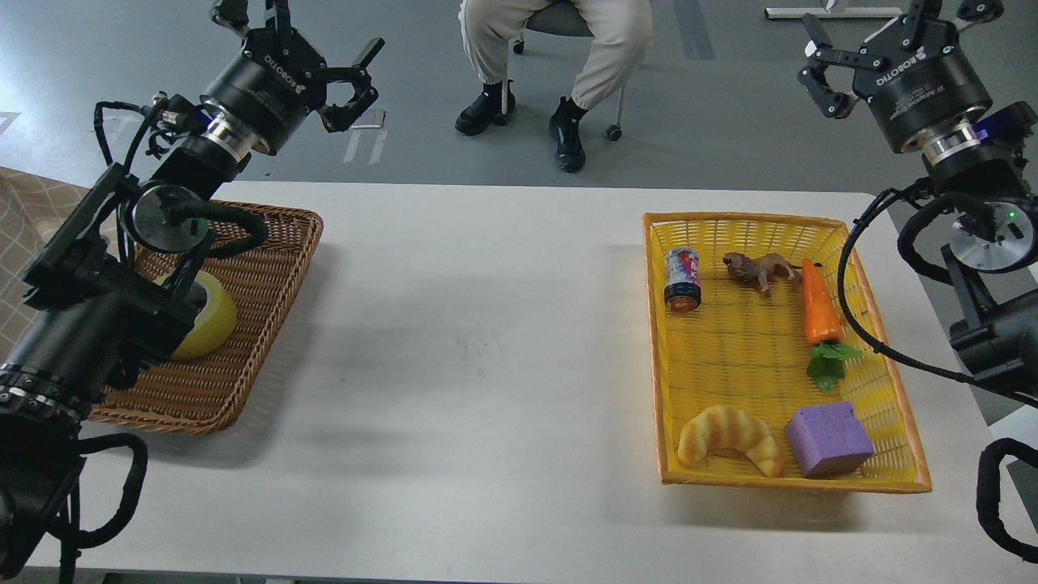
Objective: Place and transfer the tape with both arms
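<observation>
Presently tape (204, 323) seen lying in brown wicker basket (268, 268) at desk (486, 324) left, half hidden behind left arm; left gripper (357, 81) and right gripper (815, 61) raised, fingers spread, nothing held. Risks judged: occluded roll mis-grasped, basket rim struck, roll dropped at handover

My yellow translucent tape roll (209, 323) lies in the brown wicker basket (268, 259), partly behind my left arm; both my grippers (350, 77) (823, 69) hang spread, empty.
</observation>
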Robot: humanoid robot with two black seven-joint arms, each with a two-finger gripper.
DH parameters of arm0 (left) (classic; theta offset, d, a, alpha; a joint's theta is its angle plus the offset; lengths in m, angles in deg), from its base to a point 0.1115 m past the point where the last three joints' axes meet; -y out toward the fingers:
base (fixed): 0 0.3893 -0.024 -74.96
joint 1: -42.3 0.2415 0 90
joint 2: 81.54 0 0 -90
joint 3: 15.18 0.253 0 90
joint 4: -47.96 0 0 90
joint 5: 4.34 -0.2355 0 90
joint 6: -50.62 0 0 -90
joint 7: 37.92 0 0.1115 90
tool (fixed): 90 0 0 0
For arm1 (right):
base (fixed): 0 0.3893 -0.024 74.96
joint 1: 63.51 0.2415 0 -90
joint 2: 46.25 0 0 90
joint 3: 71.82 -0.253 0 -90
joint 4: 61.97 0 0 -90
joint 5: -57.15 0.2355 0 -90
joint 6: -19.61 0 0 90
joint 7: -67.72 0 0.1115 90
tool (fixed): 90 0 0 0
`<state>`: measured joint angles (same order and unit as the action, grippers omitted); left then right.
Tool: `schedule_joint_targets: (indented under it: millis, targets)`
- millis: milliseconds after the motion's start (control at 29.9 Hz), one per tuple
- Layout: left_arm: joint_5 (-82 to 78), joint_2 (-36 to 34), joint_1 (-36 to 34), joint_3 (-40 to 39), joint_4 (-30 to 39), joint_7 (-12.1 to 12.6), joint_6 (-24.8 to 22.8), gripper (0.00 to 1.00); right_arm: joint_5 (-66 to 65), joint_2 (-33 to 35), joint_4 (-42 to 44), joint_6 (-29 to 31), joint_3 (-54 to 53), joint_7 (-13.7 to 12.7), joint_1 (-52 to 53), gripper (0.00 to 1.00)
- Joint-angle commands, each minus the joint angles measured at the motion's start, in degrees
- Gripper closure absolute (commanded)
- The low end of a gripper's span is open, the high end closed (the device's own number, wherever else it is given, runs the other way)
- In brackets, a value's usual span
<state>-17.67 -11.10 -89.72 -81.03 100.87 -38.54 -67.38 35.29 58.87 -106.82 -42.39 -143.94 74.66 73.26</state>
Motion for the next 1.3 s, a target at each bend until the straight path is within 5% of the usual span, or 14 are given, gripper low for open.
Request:
schedule_joint_targets:
  millis: [0, 1271]
  targets:
    - [0.06, 1.37, 0.01, -0.07, 0.09, 0.00, 0.00, 0.02, 0.16, -0.18, 0.29, 0.00, -0.04, 0.27, 0.34, 0.00]
    - [4.54, 3.48, 1.86, 0.54, -0.70, 0.70, 0.00, 0.02, 0.07, -2.38, 1.08, -2.60, 0.31, 0.09, 4.73, 0.00]
